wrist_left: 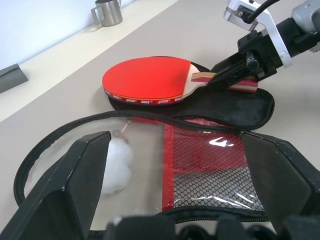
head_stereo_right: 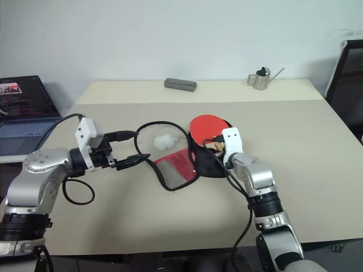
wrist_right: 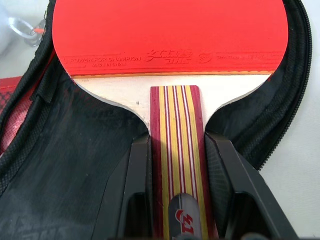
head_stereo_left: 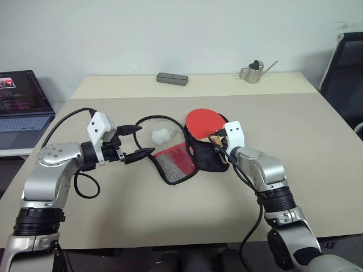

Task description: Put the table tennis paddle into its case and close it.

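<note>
The table tennis paddle [head_stereo_left: 203, 120] is held low over the table, its red face over the far end of the case. My right gripper [wrist_right: 177, 150] is shut on its striped wooden handle [wrist_right: 177, 130]. The case [head_stereo_left: 176, 161] lies unzipped and spread open. Its black-lined half [head_stereo_left: 209, 160] is under the paddle, and its red flap with the mesh pocket [wrist_left: 210, 170] is folded out toward my left gripper. The white fluffy zipper charm [head_stereo_left: 161, 136] rests beside the flap. My left gripper [head_stereo_left: 143, 140] hangs open just left of the flap, holding nothing.
A grey rectangular box [head_stereo_left: 172, 79] and a small metal watering can [head_stereo_left: 255, 72] stand at the table's far edge. An open laptop [head_stereo_left: 20, 107] sits on a side surface to the left. A black chair [head_stereo_left: 346, 73] stands at the right.
</note>
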Motion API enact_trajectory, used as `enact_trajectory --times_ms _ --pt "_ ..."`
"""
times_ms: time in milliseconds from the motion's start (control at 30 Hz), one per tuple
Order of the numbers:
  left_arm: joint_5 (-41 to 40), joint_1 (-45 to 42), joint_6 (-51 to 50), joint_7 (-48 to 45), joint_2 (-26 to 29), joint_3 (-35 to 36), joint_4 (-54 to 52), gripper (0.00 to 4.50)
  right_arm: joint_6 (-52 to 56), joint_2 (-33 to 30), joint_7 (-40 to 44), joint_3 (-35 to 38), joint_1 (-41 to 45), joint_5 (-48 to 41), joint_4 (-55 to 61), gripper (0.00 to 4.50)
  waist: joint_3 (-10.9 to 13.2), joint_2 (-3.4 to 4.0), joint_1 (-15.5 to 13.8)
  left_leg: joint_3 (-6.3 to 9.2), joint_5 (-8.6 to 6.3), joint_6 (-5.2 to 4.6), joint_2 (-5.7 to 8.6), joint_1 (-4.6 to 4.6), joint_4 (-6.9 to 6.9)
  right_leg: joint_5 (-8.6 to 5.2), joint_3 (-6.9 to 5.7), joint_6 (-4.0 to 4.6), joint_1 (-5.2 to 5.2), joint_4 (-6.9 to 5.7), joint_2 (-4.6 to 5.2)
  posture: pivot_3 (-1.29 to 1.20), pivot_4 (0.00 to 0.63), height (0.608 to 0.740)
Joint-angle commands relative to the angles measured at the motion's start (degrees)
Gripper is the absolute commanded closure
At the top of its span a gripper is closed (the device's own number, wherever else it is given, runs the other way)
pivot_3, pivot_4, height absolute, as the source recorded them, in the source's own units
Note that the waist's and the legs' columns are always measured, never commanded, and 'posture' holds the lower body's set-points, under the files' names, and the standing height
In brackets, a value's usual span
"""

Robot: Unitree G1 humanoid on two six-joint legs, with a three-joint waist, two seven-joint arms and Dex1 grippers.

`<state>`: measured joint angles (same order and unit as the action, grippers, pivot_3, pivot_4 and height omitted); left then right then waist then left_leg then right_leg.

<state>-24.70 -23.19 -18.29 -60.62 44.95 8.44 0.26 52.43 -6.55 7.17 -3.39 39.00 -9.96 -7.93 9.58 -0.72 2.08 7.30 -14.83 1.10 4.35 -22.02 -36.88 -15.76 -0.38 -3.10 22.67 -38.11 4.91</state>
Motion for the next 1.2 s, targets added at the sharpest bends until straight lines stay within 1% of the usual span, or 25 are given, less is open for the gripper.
enact_trajectory --times_ms 33,233,700,867,1200 --pt "-0.3 -0.2 1.0 0.3 0.5 1.4 -1.8 0.00 -0.6 0.7 0.0 0.4 0.5 0.2 2.1 3.44 0.0 0.00 0.0 0.00 0.00 0.00 0.00 0.00 0.00 0.00 0.00 0.00 0.00 0.00 0.00 0.00 0.150 0.740" --pt "-0.2 0.2 1.0 0.3 0.7 1.5 -2.0 0.00 2.8 2.1 -0.3 -0.1 -1.9 -0.1 6.7 3.44 0.0 0.00 0.0 0.01 -0.01 0.00 -0.01 0.00 0.02 0.00 0.00 0.00 0.01 0.00 0.00 0.00 0.150 0.740" --pt "0.1 -0.1 1.6 0.7 -0.2 0.8 -1.6 0.00 3.1 -0.4 -1.3 0.6 -3.3 2.7 9.5 3.44 0.0 0.00 -0.1 0.01 -0.01 0.00 0.01 -0.02 0.02 0.00 0.00 0.00 0.03 0.01 0.00 0.00 0.150 0.740" --pt "0.4 -0.8 2.0 0.6 -0.6 0.3 -0.8 0.00 4.8 -1.4 -0.8 -0.5 -4.9 2.9 12.6 3.44 0.0 0.00 -0.1 0.01 -0.01 0.00 0.00 -0.03 0.02 0.00 -0.01 0.00 0.04 0.01 0.00 0.00 0.150 0.740" --pt "0.9 -1.6 2.4 0.2 -1.0 -0.1 0.0 0.00 3.9 -0.8 -1.8 -0.7 -5.3 4.2 11.3 3.44 0.0 0.00 -0.1 0.01 -0.01 0.00 0.02 -0.04 0.02 0.00 -0.01 0.00 0.03 0.02 0.00 0.00 0.150 0.740"
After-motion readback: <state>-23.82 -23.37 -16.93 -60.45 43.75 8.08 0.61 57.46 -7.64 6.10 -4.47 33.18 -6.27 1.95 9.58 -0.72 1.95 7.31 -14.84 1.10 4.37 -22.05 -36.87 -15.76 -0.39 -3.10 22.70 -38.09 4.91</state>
